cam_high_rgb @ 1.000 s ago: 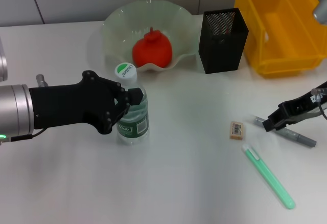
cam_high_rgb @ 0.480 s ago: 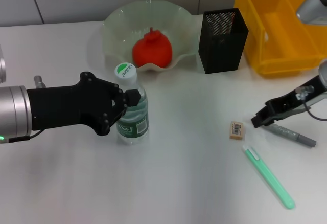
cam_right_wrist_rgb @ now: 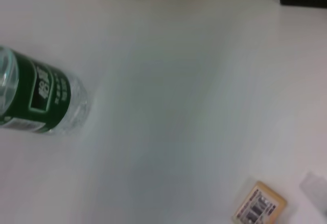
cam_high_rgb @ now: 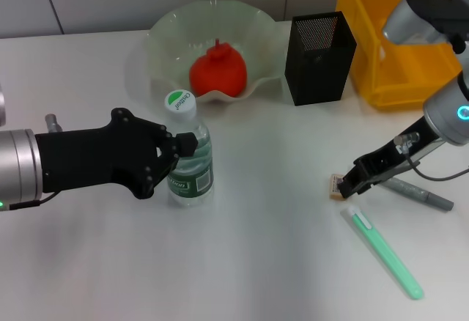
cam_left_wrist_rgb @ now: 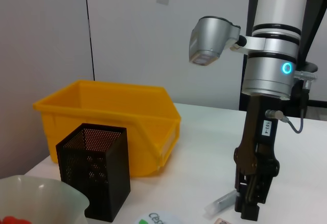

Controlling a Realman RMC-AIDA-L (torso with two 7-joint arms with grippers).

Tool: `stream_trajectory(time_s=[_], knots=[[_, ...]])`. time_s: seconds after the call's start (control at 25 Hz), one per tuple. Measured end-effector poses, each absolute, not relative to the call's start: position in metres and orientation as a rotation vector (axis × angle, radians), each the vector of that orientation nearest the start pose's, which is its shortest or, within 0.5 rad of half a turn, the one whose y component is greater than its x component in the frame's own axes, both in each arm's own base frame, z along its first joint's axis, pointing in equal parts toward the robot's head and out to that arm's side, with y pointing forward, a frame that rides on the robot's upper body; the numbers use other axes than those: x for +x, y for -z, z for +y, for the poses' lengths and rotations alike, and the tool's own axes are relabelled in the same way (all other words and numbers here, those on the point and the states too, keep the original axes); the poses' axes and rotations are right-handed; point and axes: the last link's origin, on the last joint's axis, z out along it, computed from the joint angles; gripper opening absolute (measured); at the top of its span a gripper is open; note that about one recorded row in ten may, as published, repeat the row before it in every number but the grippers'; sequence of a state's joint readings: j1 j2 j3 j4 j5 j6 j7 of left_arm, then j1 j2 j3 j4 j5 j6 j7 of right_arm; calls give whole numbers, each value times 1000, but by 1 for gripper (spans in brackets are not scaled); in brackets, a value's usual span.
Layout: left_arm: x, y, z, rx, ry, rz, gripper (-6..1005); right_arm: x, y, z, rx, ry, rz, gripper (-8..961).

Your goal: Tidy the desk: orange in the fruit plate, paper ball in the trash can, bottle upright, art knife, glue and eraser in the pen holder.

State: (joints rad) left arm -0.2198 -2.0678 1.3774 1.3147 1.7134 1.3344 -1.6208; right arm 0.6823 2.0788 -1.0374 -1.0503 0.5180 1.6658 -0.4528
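Our two black grippers at work on the white desk.

Our left gripper [cam_high_rgb: 176, 161] is closed, empty, beside the small clear plastic bottle [cam_high_rgb: 188, 156], which stands upright before the wavy pale-green bowl [cam_high_rgb: 165, 39] holding the squat red-orange fruit [cam_high_rgb: 218, 72]. Our right gripper [cam_high_rgb: 350, 186] hangs at the tiny beige labelled eraser [cam_high_rgb: 336, 185], perhaps touching; we cannot tell its opening.
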Motion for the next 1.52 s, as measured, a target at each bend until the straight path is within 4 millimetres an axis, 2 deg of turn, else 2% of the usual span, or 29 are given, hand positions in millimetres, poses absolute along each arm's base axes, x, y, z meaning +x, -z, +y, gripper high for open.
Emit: stream_trajectory(time_s=[0.28,0.72,1.52], knots=[[-193,2,304,-2793,541,-270,4,232,-8,344,-2400,445,1672,257],[-192,2,306,-2780,546,-255,5,234,-17,335,-2370,467,1651,259],[-193,3,305,-2778,544,-252,6,242,-5,333,-2368,566,1637,258]])
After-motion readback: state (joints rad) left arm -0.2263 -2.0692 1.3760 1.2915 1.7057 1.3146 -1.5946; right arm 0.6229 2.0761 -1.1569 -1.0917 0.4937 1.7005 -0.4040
